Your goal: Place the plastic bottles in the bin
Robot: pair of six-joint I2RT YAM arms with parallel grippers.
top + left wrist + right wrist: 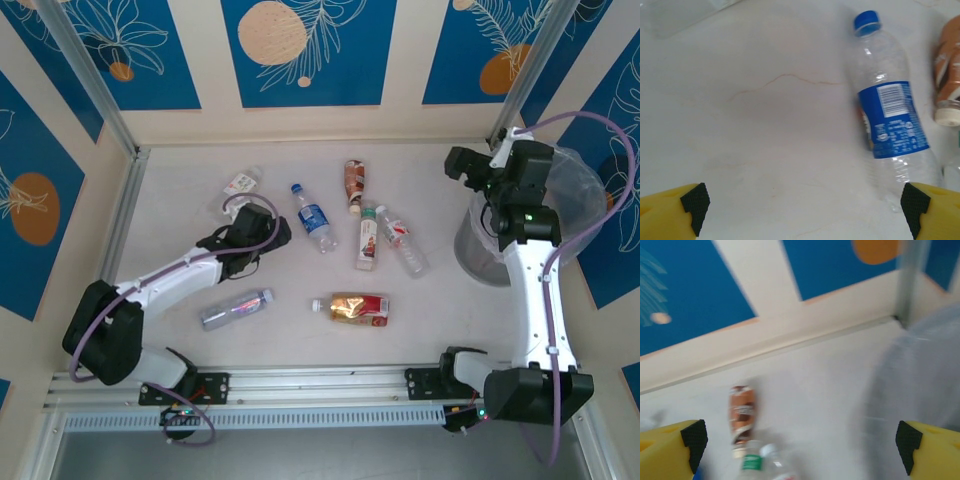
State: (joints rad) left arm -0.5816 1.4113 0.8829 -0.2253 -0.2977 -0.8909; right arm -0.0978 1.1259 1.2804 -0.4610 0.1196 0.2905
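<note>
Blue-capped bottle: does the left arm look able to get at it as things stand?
Probably yes. The left hand is open, and the blue-capped bottle lies flat just ahead, slightly to its right, with bare table between them.

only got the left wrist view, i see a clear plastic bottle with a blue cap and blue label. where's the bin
observer: the round dark-walled bin lined with a clear plastic bag stands far right of that blue-capped bottle.
operator: right gripper holding anything
observer: no, the right gripper is open and empty, beside the bin.
operator: any bottle closer to the bases
observer: yes, a clear bottle with a silver label lies nearer them than the left gripper.
</note>
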